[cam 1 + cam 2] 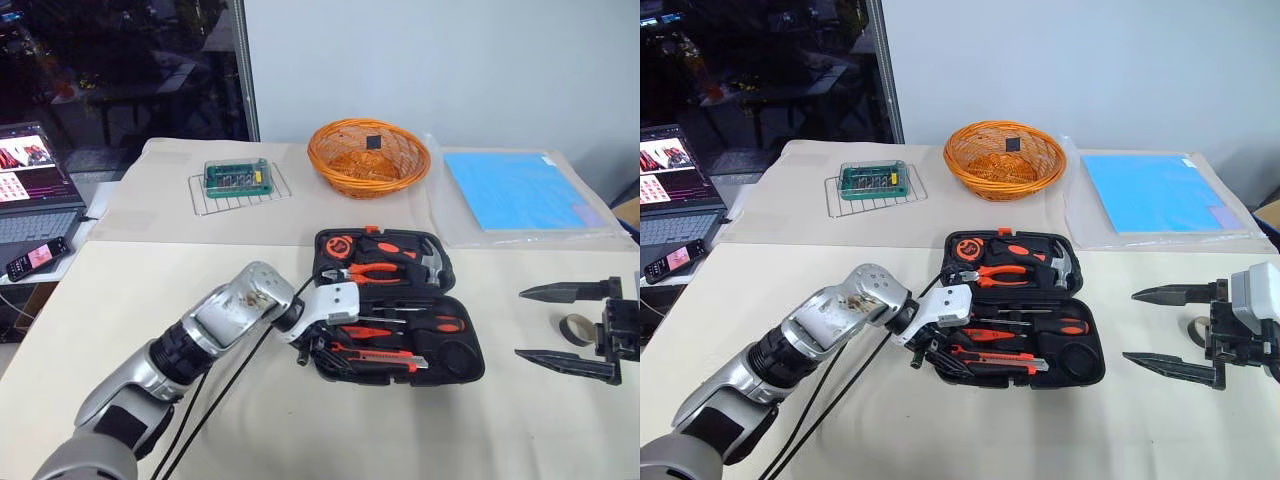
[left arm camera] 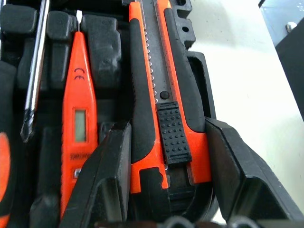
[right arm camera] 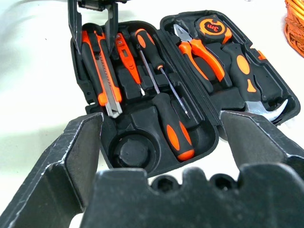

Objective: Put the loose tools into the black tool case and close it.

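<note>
The utility knife (image 2: pixel 159 118) is seated in the black tool case (image 1: pixel 455 365), straddled untouched by the half-spread left pincer (image 1: pixel 312 352); the right pincer (image 1: pixel 1170 330) is held wide.

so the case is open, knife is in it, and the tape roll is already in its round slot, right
Not quite: the round slot in the case is bare in the right wrist view. The tape roll lies on the table by the right gripper. The knife is in.
</note>
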Action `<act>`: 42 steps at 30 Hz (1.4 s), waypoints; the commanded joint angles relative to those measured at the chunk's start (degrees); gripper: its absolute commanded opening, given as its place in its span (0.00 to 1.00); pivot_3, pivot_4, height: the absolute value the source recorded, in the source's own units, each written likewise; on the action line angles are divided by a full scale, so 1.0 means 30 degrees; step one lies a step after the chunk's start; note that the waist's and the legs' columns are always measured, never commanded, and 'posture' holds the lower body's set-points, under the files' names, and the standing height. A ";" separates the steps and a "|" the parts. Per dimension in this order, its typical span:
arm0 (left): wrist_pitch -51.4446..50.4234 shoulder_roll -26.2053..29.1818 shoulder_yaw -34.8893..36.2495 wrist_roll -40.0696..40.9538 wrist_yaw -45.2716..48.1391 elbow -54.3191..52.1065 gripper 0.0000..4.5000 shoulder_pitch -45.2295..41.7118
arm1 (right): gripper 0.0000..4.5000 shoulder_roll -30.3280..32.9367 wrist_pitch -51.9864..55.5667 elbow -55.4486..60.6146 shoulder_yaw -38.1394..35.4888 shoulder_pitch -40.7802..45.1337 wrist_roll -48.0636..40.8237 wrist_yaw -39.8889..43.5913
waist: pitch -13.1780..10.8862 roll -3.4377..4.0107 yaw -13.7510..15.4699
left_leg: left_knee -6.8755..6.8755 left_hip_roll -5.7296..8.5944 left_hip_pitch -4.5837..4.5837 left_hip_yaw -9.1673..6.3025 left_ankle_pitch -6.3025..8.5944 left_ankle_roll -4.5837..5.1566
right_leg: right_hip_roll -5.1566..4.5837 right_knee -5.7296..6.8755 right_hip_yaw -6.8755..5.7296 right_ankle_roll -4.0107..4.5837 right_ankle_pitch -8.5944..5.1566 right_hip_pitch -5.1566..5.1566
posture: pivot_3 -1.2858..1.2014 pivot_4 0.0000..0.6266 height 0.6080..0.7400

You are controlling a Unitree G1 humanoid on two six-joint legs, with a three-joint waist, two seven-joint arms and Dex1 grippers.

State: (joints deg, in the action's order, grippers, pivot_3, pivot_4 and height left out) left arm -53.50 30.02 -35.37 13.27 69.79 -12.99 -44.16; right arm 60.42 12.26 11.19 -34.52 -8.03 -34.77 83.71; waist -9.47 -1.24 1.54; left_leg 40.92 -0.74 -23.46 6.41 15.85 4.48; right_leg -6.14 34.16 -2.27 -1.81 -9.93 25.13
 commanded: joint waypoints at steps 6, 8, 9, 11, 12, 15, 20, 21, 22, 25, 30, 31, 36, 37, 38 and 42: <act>-0.0801 -0.0528 0.2780 0.1893 -0.1333 -0.1701 0.90 0.0017 | 1.00 0.0264 0.0019 0.0513 -0.0964 -0.0326 -0.0062 0.0137 | 0.0000 0.0000 -0.0009 | 0.0009 -0.0003 0.0012 -0.0003 -0.0004 -0.0005 | 0.0000 0.0009 0.0007 0.0005 -0.0002 -0.0009 | 0.52 0.24 1.00; -0.0797 -0.0487 0.4665 0.3506 -0.0996 -0.2140 0.87 0.0441 | 1.00 0.0145 0.0062 0.0668 -0.1013 -0.0511 -0.0104 0.0044 | 0.0000 0.0000 -0.0019 | 0.0008 -0.0005 0.0015 -0.0006 -0.0005 -0.0007 | -0.0001 0.0014 0.0008 0.0005 -0.0002 -0.0006 | 0.52 0.24 1.00; -0.1027 -0.0519 0.5307 0.4196 -0.0953 -0.2198 0.81 0.0714 | 1.00 0.0101 0.0065 0.0730 -0.1011 -0.0581 -0.0124 -0.0006 | 0.0002 0.0004 -0.0029 | 0.0005 -0.0006 0.0015 -0.0008 -0.0007 -0.0009 | 0.0000 0.0013 0.0008 0.0006 -0.0002 -0.0004 | 0.52 0.24 1.00; -0.0701 -0.0405 0.5865 0.5108 -0.0556 -0.2395 0.69 0.1375 | 1.00 0.0055 0.0090 0.0816 -0.0991 -0.0642 -0.0194 -0.0099 | 0.0006 0.0010 -0.0117 | 0.0001 -0.0009 0.0031 -0.0008 -0.0007 -0.0012 | -0.0002 0.0020 0.0014 0.0015 0.0005 -0.0008 | 0.52 0.24 1.00; -0.0444 -0.0676 0.6161 0.5462 -0.0682 -0.2342 0.59 0.1756 | 1.00 0.0052 0.0102 0.0826 -0.0962 -0.0638 -0.0224 -0.0133 | 0.0006 0.0011 -0.0140 | 0.0002 -0.0009 0.0036 -0.0007 -0.0008 -0.0012 | -0.0003 0.0025 0.0014 0.0013 0.0008 -0.0014 | 0.52 0.24 1.00; 0.1755 -0.0776 0.5671 0.4805 -0.0790 -0.1973 0.30 0.2880 | 1.00 0.0046 0.0102 0.0828 -0.0822 -0.0581 -0.0238 -0.0212 | 0.0004 0.0008 -0.0164 | 0.0008 -0.0005 0.0057 -0.0005 -0.0010 -0.0015 | -0.0004 0.0024 0.0014 0.0014 0.0007 -0.0041 | 0.52 0.24 1.00; 0.4190 -0.0172 0.3265 0.2766 -0.0621 -0.0398 0.01 0.4218 | 1.00 0.0176 0.0283 0.0947 -0.0725 -0.0435 -0.0345 -0.0232 | 0.0007 0.0013 -0.0103 | 0.0015 0.0001 0.0081 -0.0005 -0.0026 -0.0035 | -0.0003 0.0020 0.0015 0.0028 0.0019 -0.0061 | 0.52 0.24 1.00; 0.4299 -0.0094 0.2829 0.2496 -0.0575 -0.0053 0.01 0.4309 | 1.00 0.0189 0.0329 0.0993 -0.0768 -0.0463 -0.0364 -0.0212 | 0.0007 0.0011 -0.0101 | 0.0012 0.0001 0.0091 -0.0005 -0.0028 -0.0039 | -0.0002 0.0020 0.0015 0.0026 0.0018 -0.0066 | 0.52 0.24 1.00; 0.4756 0.0013 0.1907 0.1529 -0.0709 0.0604 0.01 0.4315 | 1.00 0.0201 0.0395 0.1081 -0.0827 -0.0535 -0.0380 -0.0186 | 0.0007 0.0012 -0.0102 | 0.0012 -0.0001 0.0087 -0.0005 -0.0031 -0.0044 | 0.0000 0.0020 0.0012 0.0024 0.0016 -0.0061 | 0.52 0.24 1.00; 0.6166 0.0219 -0.0032 -0.0563 -0.0776 0.1905 0.01 0.4266 | 1.00 0.0232 0.0689 0.1491 -0.1098 -0.0799 -0.0483 -0.0165 | 0.0012 0.0013 -0.0036 | 0.0011 -0.0003 0.0088 -0.0006 -0.0034 -0.0047 | 0.0000 0.0019 0.0011 0.0025 0.0018 -0.0057 | 0.52 0.24 1.00; 0.6747 0.0224 -0.0571 -0.1128 -0.0518 0.2539 0.01 0.4201 | 1.00 0.0078 0.1215 0.2301 -0.1802 -0.1479 -0.0608 -0.0098 | 0.0076 0.0038 0.0134 | 0.0007 -0.0007 0.0119 -0.0017 -0.0028 -0.0038 | -0.0010 0.0000 0.0007 0.0035 0.0022 -0.0102 | 0.52 0.24 1.00; 0.6868 0.0122 -0.0400 -0.0932 -0.0462 0.2486 0.01 0.4268 | 1.00 -0.0021 0.1310 0.2520 -0.1967 -0.1684 -0.0655 -0.0111 | 0.0080 0.0037 0.0168 | 0.0008 -0.0008 0.0132 -0.0017 -0.0027 -0.0037 | -0.0012 -0.0001 0.0006 0.0033 0.0022 -0.0111 | 0.52 0.24 1.00; 0.7178 -0.0756 0.3316 0.2664 -0.0055 0.1111 0.01 0.4811 | 1.00 -0.0671 0.2056 0.3530 -0.2529 -0.2078 -0.1235 -0.0922 | 0.0084 0.0046 0.0201 | 0.0003 -0.0025 0.0201 -0.0025 -0.0026 -0.0040 | -0.0023 0.0000 0.0000 -0.0023 -0.0013 -0.0173 | 0.52 0.24 1.00; 0.6637 -0.0853 0.4368 0.3572 -0.0261 0.0589 0.01 0.4870 | 1.00 -0.0881 0.2293 0.3763 -0.2729 -0.2180 -0.1436 -0.1165 | 0.0082 0.0044 0.0178 | 0.0004 -0.0029 0.0197 -0.0026 -0.0026 -0.0040 | -0.0026 0.0004 -0.0001 -0.0023 -0.0013 -0.0168 | 0.52 0.24 1.00; 0.6130 -0.0950 0.5399 0.4473 -0.0543 0.0137 0.01 0.4903 | 1.00 -0.1058 0.2455 0.3978 -0.2911 -0.2326 -0.1528 -0.1396 | 0.0080 0.0040 0.0180 | 0.0005 -0.0033 0.0167 -0.0025 -0.0027 -0.0041 | -0.0032 0.0008 0.0003 -0.0020 -0.0010 -0.0127 | 0.52 0.24 1.00; 0.5291 -0.0545 0.7776 0.5876 -0.1885 -0.1872 0.01 0.5421 | 1.00 -0.1729 0.3167 0.4838 -0.4185 -0.3362 -0.1770 -0.1922 | 0.0081 0.0042 0.0199 | 0.0010 -0.0031 0.0057 -0.0034 -0.0049 -0.0054 | -0.0035 0.0040 0.0002 0.0041 0.0037 -0.0018 | 0.52 0.24 1.00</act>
State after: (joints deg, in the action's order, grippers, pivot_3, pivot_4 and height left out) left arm -36.22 28.04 -14.50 28.41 65.78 -14.43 -28.52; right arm 55.66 20.78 23.79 -43.00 -17.31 -38.06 78.49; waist -9.23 -1.11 2.14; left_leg 40.92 -0.83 -23.27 6.31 15.71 4.32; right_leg -6.23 34.27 -2.26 -1.64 -9.81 25.04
